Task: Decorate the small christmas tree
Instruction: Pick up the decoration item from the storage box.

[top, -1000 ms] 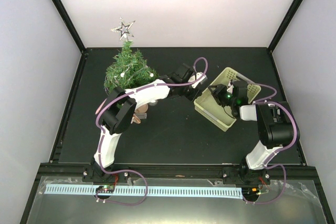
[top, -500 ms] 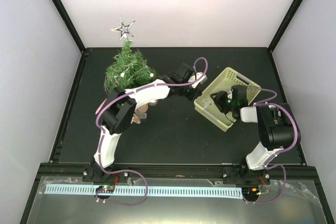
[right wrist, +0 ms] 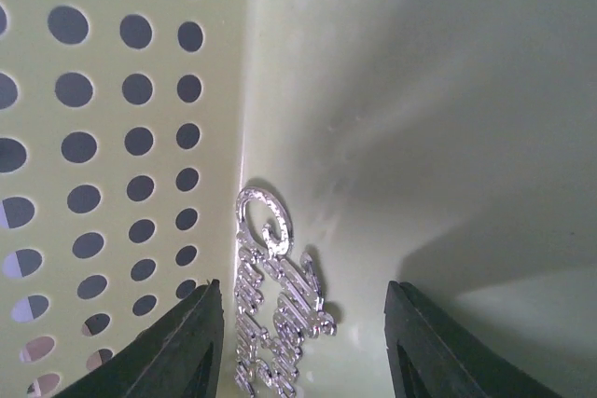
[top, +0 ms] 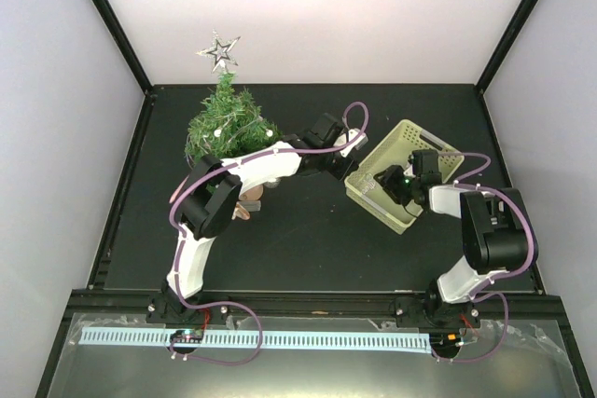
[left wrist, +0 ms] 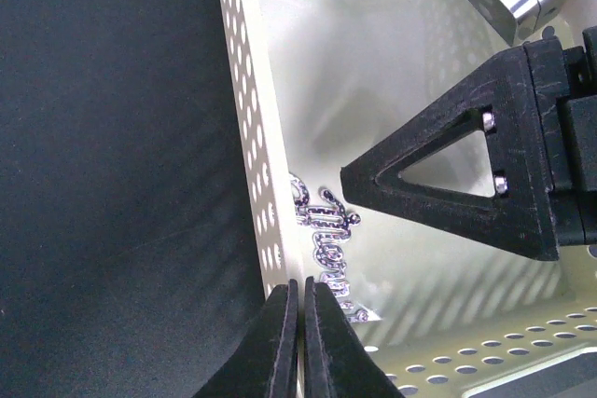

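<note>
The small christmas tree (top: 224, 125) stands at the back left, with a silver star (top: 220, 50) on top and white beads in its needles. A pale green perforated basket (top: 431, 140) sits at the right. A silver glitter script ornament (right wrist: 275, 309) lies flat on its floor against the perforated wall (right wrist: 103, 137); the left wrist view shows this ornament (left wrist: 326, 241) too. My right gripper (right wrist: 308, 351) is open inside the basket, one finger on each side of the ornament. My left gripper (left wrist: 300, 300) is shut on the basket's side wall (left wrist: 250, 128).
A small tan object (top: 246, 208) lies half hidden under the left arm's elbow. The black mat (top: 308, 240) covers the table between black frame posts and white walls. The right gripper's black finger (left wrist: 438, 184) hangs close over the ornament, near my left fingertips.
The right gripper has moved down and toward the front, deeper into the basket toward the ornament, its jaws slightly wider. The left arm and basket have stayed put.
</note>
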Motion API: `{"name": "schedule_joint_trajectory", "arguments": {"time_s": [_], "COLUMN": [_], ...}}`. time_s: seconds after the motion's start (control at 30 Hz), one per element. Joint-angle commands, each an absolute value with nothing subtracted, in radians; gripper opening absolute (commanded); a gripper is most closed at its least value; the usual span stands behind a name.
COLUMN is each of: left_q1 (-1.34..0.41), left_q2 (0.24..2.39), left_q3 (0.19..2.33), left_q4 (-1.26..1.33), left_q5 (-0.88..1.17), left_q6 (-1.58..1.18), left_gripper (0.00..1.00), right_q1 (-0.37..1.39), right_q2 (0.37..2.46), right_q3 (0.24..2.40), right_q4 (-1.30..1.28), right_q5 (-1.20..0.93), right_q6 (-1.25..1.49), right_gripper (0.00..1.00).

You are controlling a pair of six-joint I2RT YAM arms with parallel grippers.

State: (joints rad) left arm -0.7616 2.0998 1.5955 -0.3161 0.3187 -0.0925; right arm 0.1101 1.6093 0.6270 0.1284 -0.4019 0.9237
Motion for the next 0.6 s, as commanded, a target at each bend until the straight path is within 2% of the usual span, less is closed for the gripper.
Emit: {"name": "schedule_joint_trajectory", "arguments": {"time_s": [0.0,0.43,0.57], "left_q1": [-0.778,-0.778,-0.779], "left_q2": [2.093,2.095,2.092], "left_q3": [1.566,1.567,1.553], "left_q4": [-0.385,-0.372,-0.361], "left_q5": [0.340,0.345,0.345], "left_q6": [-0.100,-0.116,-0.124], "left_gripper": [0.02,0.02,0.02], "right_q1": [0.110,0.151,0.161], "right_q2": [1.643,1.742,1.738], "right_q3": [0.667,0.719,0.674], "right_q4": [0.017,-0.014,0.097], "right_q5": [-0.458,-0.488,-0.539], "right_q6": [0.851,0.852,0.907], "right_gripper": [0.49,0.48,0.47]}}
